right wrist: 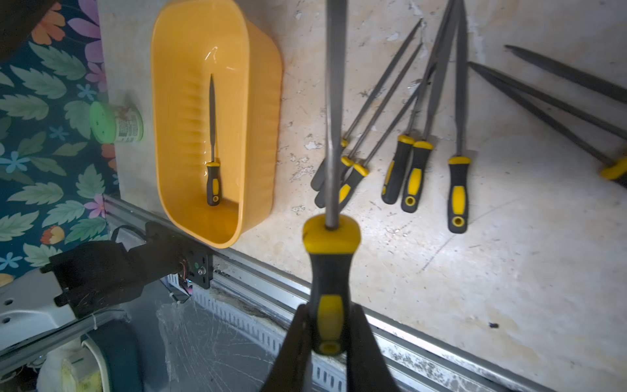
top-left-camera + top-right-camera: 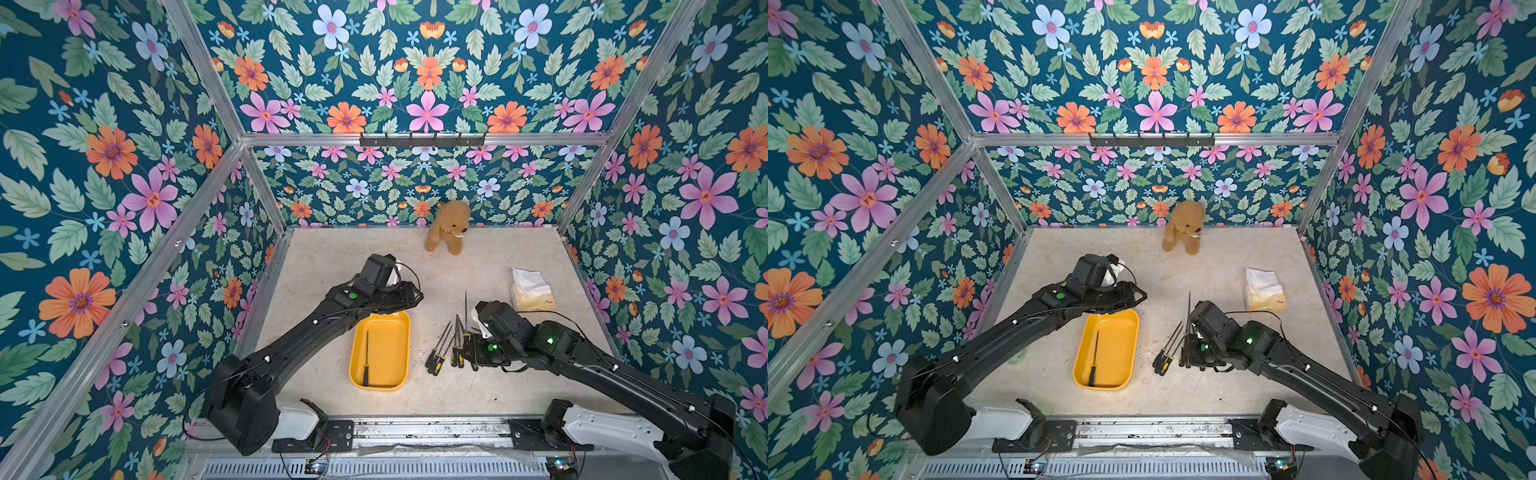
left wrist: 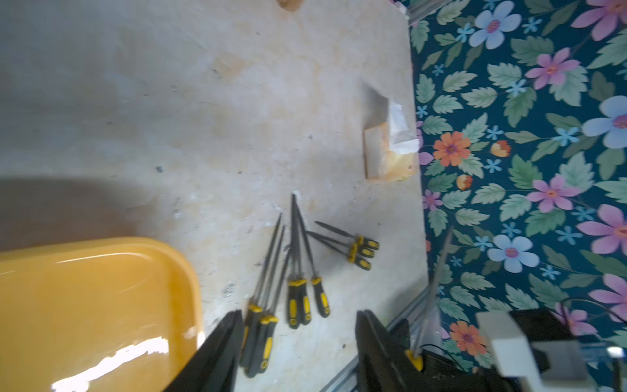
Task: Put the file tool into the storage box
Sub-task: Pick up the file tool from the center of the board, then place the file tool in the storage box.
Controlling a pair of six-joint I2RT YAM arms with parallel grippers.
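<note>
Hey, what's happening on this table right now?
The right hand is shut on the handle of a grey metal file with a black-and-yellow handle, holding it above the beige table. The shallow yellow plastic tray already holds one similar file. Several more files lie on the table beside the tray. The left hand is open and empty near the tray's far end.

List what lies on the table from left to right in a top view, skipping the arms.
In order: storage box with one file in it → loose files → tissue pack. The bear sits beyond the loose files, at about the same place from left to right.
</note>
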